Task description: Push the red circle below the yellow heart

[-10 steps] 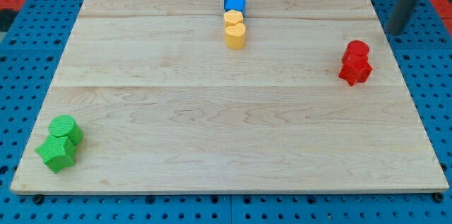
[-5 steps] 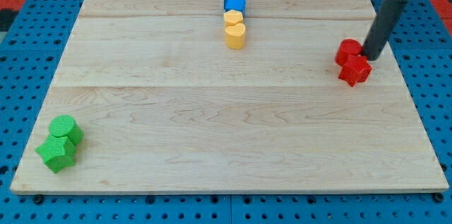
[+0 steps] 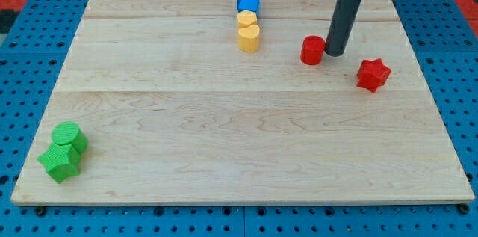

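Camera view: a wooden counter (image 3: pixel 224 140) on a blue pegboard (image 3: pixel 30 57).
End effector: a plain dark rod (image 3: pixel 343 16) with nothing to open or close; it grips nothing and only presses sideways.
Tip: my tip (image 3: pixel 334 52) rests on the counter, touching the right side of the red circle.
Red circle: the red circle (image 3: pixel 312 50) sits in the upper right part of the counter, to the view's right of the yellow heart and slightly lower, clearly apart from it.
Yellow heart: the yellow heart (image 3: pixel 249 38) stands near the view's top centre.
Yellow block: a second yellow block (image 3: pixel 247 19), shape unclear, touches the heart from above.
Blue block: a blue block (image 3: pixel 247 0), shape unclear, touches that yellow block from above, making a short column.
Red star: the red star (image 3: pixel 373 75) lies to the view's right of the tip and lower, apart from the circle.
Green blocks: a green block (image 3: pixel 69 136) and a green star (image 3: pixel 59 161) touch each other at the view's bottom left corner.
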